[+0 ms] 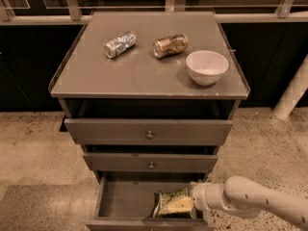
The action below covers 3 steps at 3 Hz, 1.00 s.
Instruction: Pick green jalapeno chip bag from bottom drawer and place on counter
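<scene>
**Green foil jalapeno chip bag in deep grey metal bottom drawer; white arm's gripper alongside**

Logged bag at lower middle of frame, inside the pulled-out drawer, toward its right side. Noted gripper reaching in from lower right, up against the bag's right edge; cannot tell whether clenched or released. Seen in upper half of frame, on the flat grey metal counter: crushed silver can, brownish-gold can, white bowl.

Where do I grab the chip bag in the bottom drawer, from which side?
Probably the right edge of the chip bag, coming from the right: it lies flat in the right half of the bottom drawer, and the claw sits at that edge.
</scene>
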Each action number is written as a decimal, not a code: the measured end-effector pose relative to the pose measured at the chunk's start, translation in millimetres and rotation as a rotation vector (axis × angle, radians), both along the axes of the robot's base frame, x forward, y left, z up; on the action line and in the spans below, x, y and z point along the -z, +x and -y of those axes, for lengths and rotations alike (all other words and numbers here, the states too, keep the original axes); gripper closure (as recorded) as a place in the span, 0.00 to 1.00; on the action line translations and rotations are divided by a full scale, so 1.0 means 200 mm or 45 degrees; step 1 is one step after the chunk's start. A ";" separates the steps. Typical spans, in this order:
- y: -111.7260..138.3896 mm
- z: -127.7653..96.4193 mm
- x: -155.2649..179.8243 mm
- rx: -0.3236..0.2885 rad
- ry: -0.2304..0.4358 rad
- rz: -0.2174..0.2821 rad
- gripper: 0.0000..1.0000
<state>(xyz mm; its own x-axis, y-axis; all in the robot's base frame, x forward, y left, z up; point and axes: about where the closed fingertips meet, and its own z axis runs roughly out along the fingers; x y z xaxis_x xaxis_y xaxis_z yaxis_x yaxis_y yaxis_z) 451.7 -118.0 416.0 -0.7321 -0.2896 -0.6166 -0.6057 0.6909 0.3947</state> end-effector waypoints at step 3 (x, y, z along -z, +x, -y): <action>0.14 0.00 0.22 -0.033 0.150 0.052 0.00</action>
<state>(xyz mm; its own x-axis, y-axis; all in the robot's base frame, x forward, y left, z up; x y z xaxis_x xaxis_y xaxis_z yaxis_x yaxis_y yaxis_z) 480.1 -118.7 372.3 -0.6990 -0.2321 -0.6764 -0.6401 0.6248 0.4471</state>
